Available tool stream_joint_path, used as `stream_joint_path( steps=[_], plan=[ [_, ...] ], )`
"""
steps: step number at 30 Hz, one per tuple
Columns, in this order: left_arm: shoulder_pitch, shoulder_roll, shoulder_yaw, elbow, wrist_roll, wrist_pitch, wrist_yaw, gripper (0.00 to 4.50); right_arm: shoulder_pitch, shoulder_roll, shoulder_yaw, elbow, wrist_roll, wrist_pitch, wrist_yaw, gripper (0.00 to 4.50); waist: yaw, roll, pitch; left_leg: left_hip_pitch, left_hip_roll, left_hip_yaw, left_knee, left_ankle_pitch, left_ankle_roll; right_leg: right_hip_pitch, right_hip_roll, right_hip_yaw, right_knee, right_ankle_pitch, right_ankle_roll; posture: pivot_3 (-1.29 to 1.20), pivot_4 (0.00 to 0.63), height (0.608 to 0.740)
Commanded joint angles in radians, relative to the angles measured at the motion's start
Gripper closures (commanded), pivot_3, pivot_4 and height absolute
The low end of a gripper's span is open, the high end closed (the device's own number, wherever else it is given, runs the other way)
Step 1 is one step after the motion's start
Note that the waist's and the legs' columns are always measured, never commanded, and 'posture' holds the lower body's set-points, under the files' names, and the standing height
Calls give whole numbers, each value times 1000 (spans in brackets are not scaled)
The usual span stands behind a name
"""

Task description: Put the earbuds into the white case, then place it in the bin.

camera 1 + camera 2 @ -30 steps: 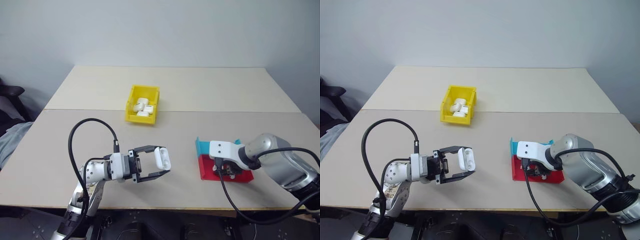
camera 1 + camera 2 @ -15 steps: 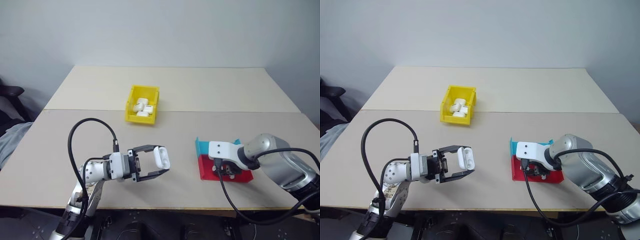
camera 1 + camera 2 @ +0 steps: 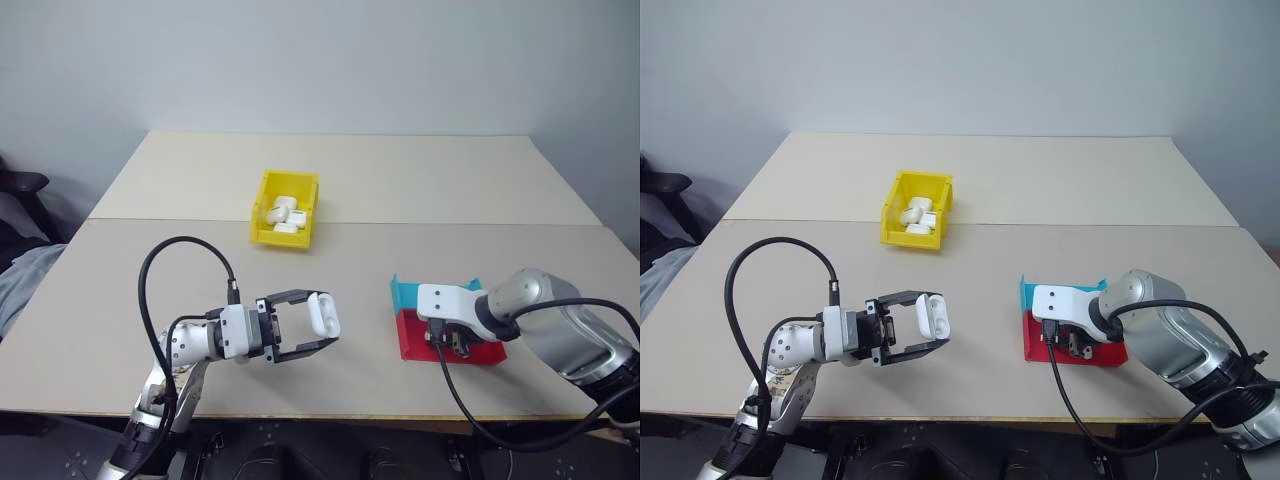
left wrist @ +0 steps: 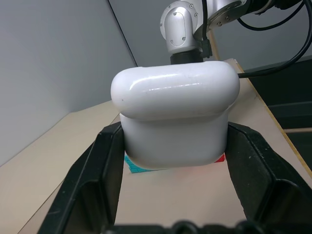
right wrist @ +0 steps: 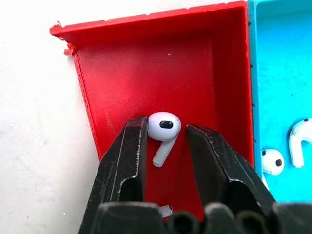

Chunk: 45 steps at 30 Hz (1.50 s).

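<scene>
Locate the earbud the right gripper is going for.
In the right wrist view, the earbud lies in the red tray, between the right gripper fingers.

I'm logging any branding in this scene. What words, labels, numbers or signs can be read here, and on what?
None can be read. The white case, the yellow bin, the red tray, the teal tray and the earbud between the right gripper's fingers all show plain surfaces without print.

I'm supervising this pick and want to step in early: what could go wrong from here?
The right gripper brackets an earbud in the red tray; closing on its rounded head, the fingers may squeeze it out sideways. The left gripper holds the white case by its sides near the fingertips, so pushing an earbud in could tip or slip it.
</scene>
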Motion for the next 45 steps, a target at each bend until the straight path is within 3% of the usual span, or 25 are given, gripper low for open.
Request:
stream_joint_path(
  steps=[1, 4, 7, 14, 16, 21, 24, 26, 30, 37, 45],
  plan=[
    [-8, 3, 2, -25, -10, -17, 12, 1712, 12, -5, -10, -3, -14, -13, 0, 2867, 0, 0, 0, 0, 0, 0, 0, 0, 0, 0, 0, 0, 0, 0, 0, 0, 150, 740],
    [-8, 5, 2, -26, -6, -14, 18, 1712, 14, -4, -10, -1, -15, -18, 3, 2867, 0, 0, 0, 0, 0, 0, 0, 0, 0, 0, 0, 0, 0, 0, 0, 0, 150, 740],
    [-9, 7, 1, -27, -7, -10, 21, 1712, 14, -4, -9, -1, -21, -22, 3, 3736, 0, 0, 0, 0, 0, 0, 0, 0, 0, 0, 0, 0, 0, 0, 0, 0, 150, 740],
    [-17, 1, -4, -31, -16, -10, 23, 1712, 21, -13, -57, -40, 4, 0, 10, 3736, 1, 0, 0, 0, 0, 0, 0, 0, 0, 0, 0, 0, 0, 0, 0, 0, 150, 740],
    [-30, -8, -4, -46, -37, 0, 25, 1712, 21, -37, -130, -89, 50, 11, 27, 3736, 1, 0, 0, 0, 0, 0, 0, 0, 0, 0, 0, 0, 0, 0, 0, 0, 150, 740],
    [-74, -15, -12, -153, -131, 134, 61, 1712, -31, -7, -493, -164, 311, 53, 69, 3736, 1, 0, 0, -3, 0, -2, 0, 0, 0, -2, 0, 0, 0, 0, 0, 0, 150, 740],
    [-103, -26, -16, -204, -208, 213, 69, 1712, -64, 71, -688, -162, 483, 69, 48, 3736, 1, 0, 0, -2, 0, -3, 0, 0, 0, 0, 0, -1, -1, 0, 0, 0, 150, 740],
    [-114, -33, -14, -217, -229, 238, 74, 1712, -70, 96, -744, -161, 548, 79, 30, 3736, 1, 0, 0, -1, 0, -3, 0, 0, 0, 1, 0, -1, -1, 0, 0, 0, 150, 740],
    [-164, -38, -33, -229, -270, 337, 78, 1712, -59, 269, -881, -194, 712, -97, -11, 3736, 1, 0, 0, -1, 0, -3, 0, 0, 0, 1, 1, -1, 0, 0, 0, 0, 150, 740],
    [-197, -49, -66, -207, -243, 348, 28, 1712, -37, 501, -844, -189, 896, -301, -7, 3736, 0, 0, 0, -1, 0, -2, -1, 0, 0, 0, 1, 0, 0, 0, 0, 0, 150, 740],
    [-214, -59, -50, -221, -256, 356, 23, 1712, -9, 530, -733, -92, 870, -479, 98, 3736, 1, 0, 0, 0, 0, 0, -1, 0, 0, 1, 1, 0, 0, 0, 0, 0, 150, 740]
  ],
)
